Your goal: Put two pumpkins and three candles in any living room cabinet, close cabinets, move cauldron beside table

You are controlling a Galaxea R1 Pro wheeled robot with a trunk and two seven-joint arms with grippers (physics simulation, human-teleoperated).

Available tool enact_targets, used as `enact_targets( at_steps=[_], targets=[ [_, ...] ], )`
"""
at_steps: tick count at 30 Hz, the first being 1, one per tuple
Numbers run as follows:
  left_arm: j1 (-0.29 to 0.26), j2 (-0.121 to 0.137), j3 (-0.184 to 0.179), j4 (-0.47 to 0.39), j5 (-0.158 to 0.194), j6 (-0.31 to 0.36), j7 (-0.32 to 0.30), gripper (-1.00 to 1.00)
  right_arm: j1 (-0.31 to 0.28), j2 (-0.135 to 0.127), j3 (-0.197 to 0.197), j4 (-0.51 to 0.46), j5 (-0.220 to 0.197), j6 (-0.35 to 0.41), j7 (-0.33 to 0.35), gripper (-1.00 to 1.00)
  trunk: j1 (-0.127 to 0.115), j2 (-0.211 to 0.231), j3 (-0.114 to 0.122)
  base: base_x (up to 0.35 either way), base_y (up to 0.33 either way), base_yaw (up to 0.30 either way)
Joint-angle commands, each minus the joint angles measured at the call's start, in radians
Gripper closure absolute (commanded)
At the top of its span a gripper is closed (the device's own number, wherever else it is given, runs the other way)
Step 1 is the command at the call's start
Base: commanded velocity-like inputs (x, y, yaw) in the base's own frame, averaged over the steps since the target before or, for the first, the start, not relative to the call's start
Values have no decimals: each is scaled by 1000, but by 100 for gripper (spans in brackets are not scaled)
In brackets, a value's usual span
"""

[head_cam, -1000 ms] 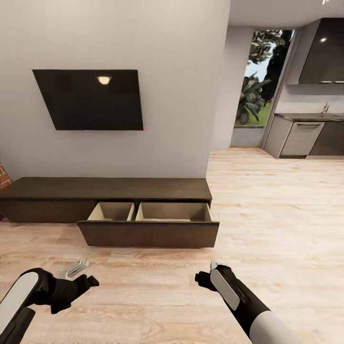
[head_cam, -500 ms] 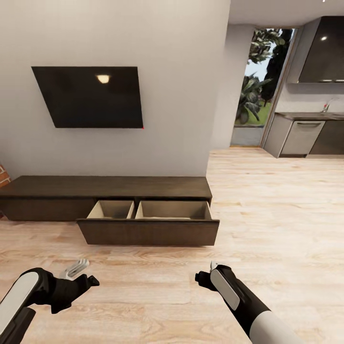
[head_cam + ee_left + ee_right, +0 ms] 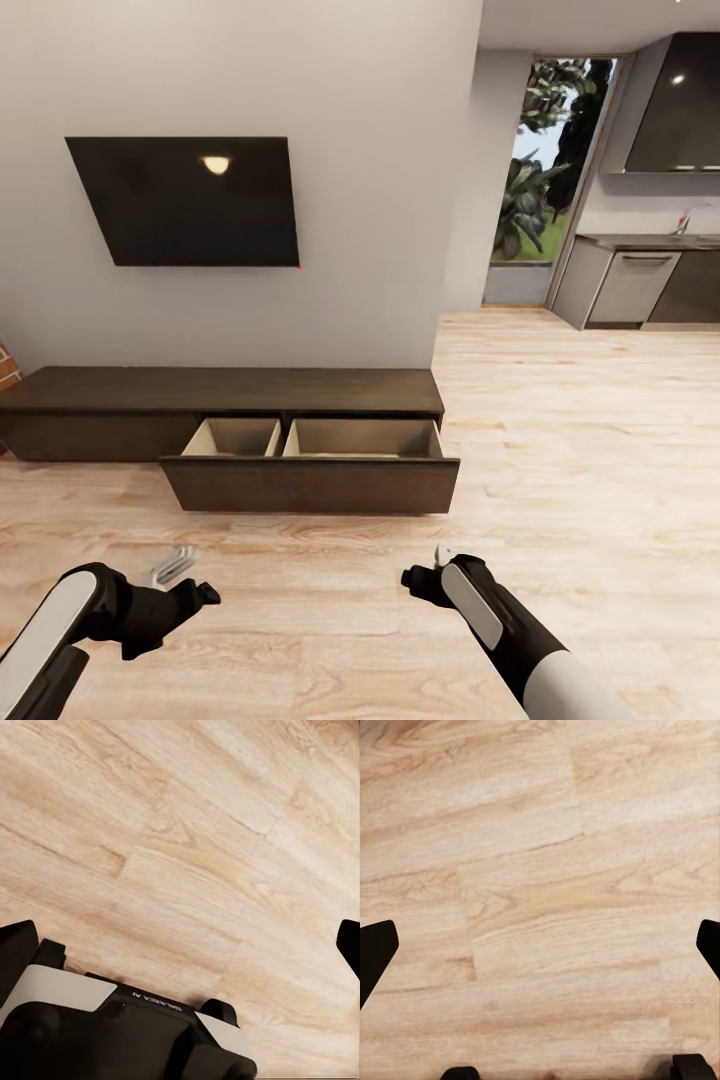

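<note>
Your head camera is filled by the grey living-room wall [image 3: 380, 200], with pale wood floor [image 3: 560, 450] running off to the kitchen units [image 3: 632, 290] at far right and a tall window [image 3: 540, 170] beside them. On that wall hangs the dark TV screen [image 3: 185, 203]. Below it sits your cabinet [image 3: 225, 395], long and low against the wall, and its wide drawer [image 3: 312, 485] is pulled out toward you, two pale compartments showing, nothing visible inside from here. No pumpkins, candles or cauldron in any view. Down low, your left gripper [image 3: 168, 573] hangs over bare floor, fingers [image 3: 16, 952] spread wide and holding nothing. Your right gripper [image 3: 432, 572] is the same story: fingertips [image 3: 375, 949] far apart at the frame edges, only planks between them.
</note>
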Motion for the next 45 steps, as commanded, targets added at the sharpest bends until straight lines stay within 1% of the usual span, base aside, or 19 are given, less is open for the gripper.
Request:
enact_targets(
  at_steps=[1,3,5,8,9,11,13,14,15,16,17,18,21,23,25,29,35,41,45],
  targets=[
    [-1,0,-2,-1,8,2,10,-100,-1,-2,4,-2,-10,1,-10,-100,4,-8,-4,0,0,0],
    [-1,-2,-5,0,5,1,10,-100,0,-3,7,-4,-10,-4,-9,-100,12,-22,-11,0,0,0],
    [-1,-4,-9,1,-17,0,9,-100,0,-3,8,-8,-8,-12,-8,-100,19,-36,-17,0,0,0],
    [-1,-31,-15,2,-121,-1,0,-100,1,-4,14,-10,4,-89,22,-100,31,-57,-26,0,0,0],
    [-1,-40,-16,2,-142,-2,-4,-100,1,-5,16,-10,5,-110,33,-100,35,-64,-29,0,0,0],
    [-1,-79,-19,5,-242,-10,-28,-100,2,-6,30,-3,11,-188,88,-100,42,-78,-36,0,0,0],
    [0,-113,-22,16,-360,-31,-73,-100,5,-6,55,5,26,-249,131,-100,50,-92,-42,0,0,0],
    [0,-126,-29,25,-421,-49,-108,-100,7,-6,67,7,38,-276,143,-100,54,-99,-45,0,0,0],
    [0,-131,-35,32,-452,-62,-129,-100,8,-6,72,8,45,-292,147,-100,58,-106,-48,0,0,0],
    [0,-138,-52,53,-513,-96,-179,-100,9,-6,79,9,60,-325,154,-100,61,-113,-51,0,0,0],
    [0,-143,-86,98,-604,-169,-261,-100,9,-6,86,10,83,-384,160,-100,65,-120,-54,0,0,0],
    [0,-144,-99,116,-633,-198,-289,-100,10,-6,87,10,92,-406,162,-100,69,-127,-58,0,0,0],
    [1,-148,-176,252,-795,-390,-429,-100,20,-6,91,15,140,-524,168,-100,81,-148,-67,0,0,0],
    [1,-150,-212,322,-852,-476,-473,-100,27,-4,92,31,151,-565,170,-100,88,-162,-73,0,0,0],
    [1,-158,-252,408,-893,-573,-503,-100,31,-1,94,72,161,-595,170,-100,96,-176,-79,0,0,0],
    [1,-188,-313,507,-925,-697,-521,-100,34,1,108,148,169,-646,171,-100,111,-204,-92,0,0,0],
    [1,-205,-419,569,-987,-849,-525,-100,34,-3,204,190,166,-795,170,-100,134,-246,-111,0,0,0],
    [-1,-249,-449,590,-1029,-890,-525,-100,34,1,241,224,165,-846,159,-100,157,-288,-130,0,0,0],
    [-1,-263,-451,593,-1104,-896,-526,-100,34,6,246,256,166,-881,164,-100,173,-316,-142,0,0,0]
  ],
)
